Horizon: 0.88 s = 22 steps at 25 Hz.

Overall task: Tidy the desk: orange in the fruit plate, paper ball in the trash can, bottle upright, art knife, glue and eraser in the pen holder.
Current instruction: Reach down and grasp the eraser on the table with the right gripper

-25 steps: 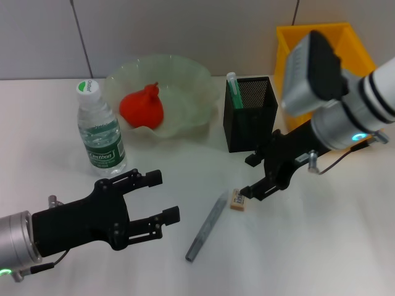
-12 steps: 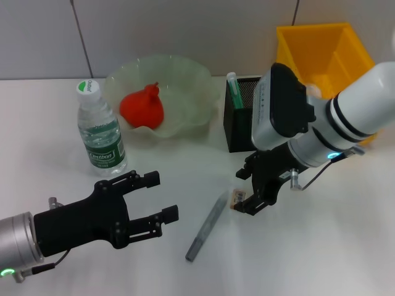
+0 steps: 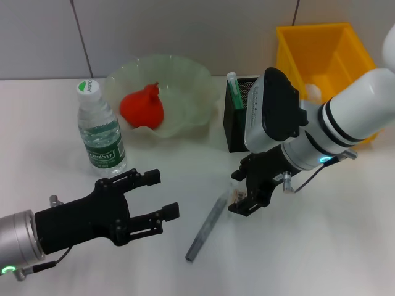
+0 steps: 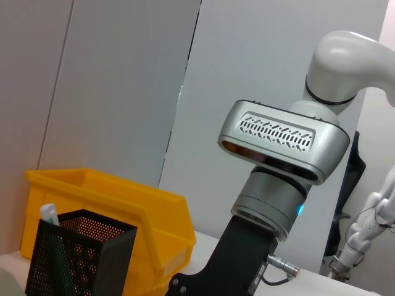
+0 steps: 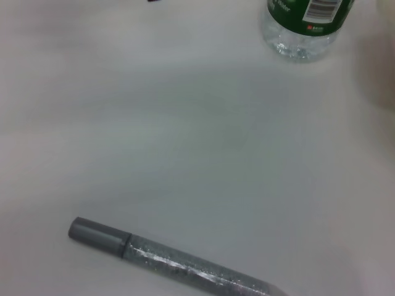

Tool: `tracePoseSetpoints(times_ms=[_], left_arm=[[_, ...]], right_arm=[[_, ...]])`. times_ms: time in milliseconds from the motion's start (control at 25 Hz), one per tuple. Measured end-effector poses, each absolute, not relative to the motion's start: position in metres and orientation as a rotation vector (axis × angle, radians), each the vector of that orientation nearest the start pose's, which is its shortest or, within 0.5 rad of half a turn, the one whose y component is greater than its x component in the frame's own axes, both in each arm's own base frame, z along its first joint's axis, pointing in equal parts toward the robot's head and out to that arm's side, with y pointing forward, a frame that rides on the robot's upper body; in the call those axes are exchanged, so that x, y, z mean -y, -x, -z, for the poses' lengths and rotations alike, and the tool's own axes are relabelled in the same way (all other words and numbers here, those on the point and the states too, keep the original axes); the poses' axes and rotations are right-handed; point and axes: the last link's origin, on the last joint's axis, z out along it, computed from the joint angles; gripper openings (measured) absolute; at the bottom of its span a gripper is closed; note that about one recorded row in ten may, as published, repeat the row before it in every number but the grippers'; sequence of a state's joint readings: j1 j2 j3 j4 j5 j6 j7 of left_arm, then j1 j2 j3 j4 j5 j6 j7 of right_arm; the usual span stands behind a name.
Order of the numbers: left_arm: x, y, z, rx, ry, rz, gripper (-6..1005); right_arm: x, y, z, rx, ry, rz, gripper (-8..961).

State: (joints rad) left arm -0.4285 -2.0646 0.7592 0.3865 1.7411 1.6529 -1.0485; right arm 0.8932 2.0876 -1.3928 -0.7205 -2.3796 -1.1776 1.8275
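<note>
Currently your right gripper (image 3: 242, 196) is down at the desk, its fingers set on either side of the eraser (image 3: 235, 196); you cannot tell whether they have clamped it. That eraser lies in front of the black mesh pen holder (image 3: 239, 126), just beside the grey art knife (image 3: 207, 227), which lies flat. Your left gripper (image 3: 162, 200) hovers low near the upright bottle (image 3: 100, 131), fingers spread wide and holding nothing. One orange (image 3: 143, 106) sits in the fruit plate (image 3: 185, 77).
</note>
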Motion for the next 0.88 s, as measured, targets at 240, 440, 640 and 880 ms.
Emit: tracePoseSetpoints(times_ms=[240,440,640,880], left_arm=[[-0.2794,0.2758,0.0247,0.531,2.633,1.040,813],[-0.2797,0.2755,0.0247,0.531,2.634,1.041,813],[-0.2804,0.2748,0.0246,0.529,2.634,1.042,813],[-0.2806,0.2747,0.0244,0.529,2.632,1.044,812]], right_arm=[[-0.3954,-0.1718,0.0798,-0.173,2.943,0.438,692],[-0.3954,-0.1747,0.0790,-0.228,2.932,0.425,684],[-0.3949,-0.1766,0.0793,-0.241,2.930,0.426,636],[-0.3950,-0.1772,0.0806,-0.247,2.926,0.416,561]])
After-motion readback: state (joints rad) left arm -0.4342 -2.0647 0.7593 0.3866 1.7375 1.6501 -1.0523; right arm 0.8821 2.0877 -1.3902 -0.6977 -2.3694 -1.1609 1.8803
